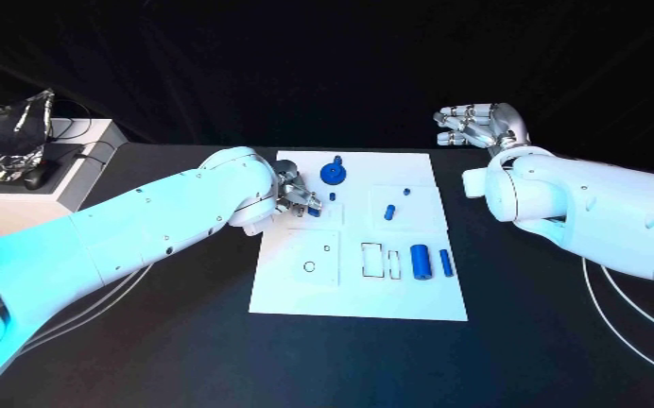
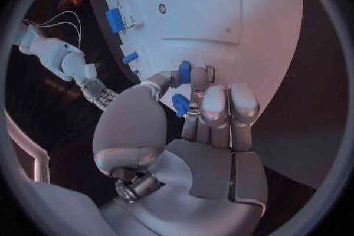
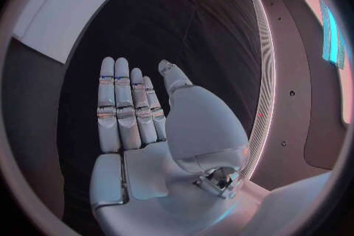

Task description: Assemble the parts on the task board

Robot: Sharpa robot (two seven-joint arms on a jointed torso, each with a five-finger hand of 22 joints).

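Our left hand [image 2: 193, 107] pinches a small blue part [image 2: 180, 104] over the task board [image 1: 409, 299]; our right hand [image 3: 136, 107] hovers empty, fingers extended.

The left arm [image 1: 150, 224] reaches in from the lower left of the frame toward the middle, its robot hand [image 1: 293, 197] curled, the fingers [image 2: 214, 103] bent in and pinching a small blue part [image 2: 180, 104] against the thumb. The right arm [image 1: 573, 205] enters from the right edge; its robot hand [image 1: 480, 125] sits at upper right, flat, fingers [image 3: 125, 103] straight and close together, holding nothing.
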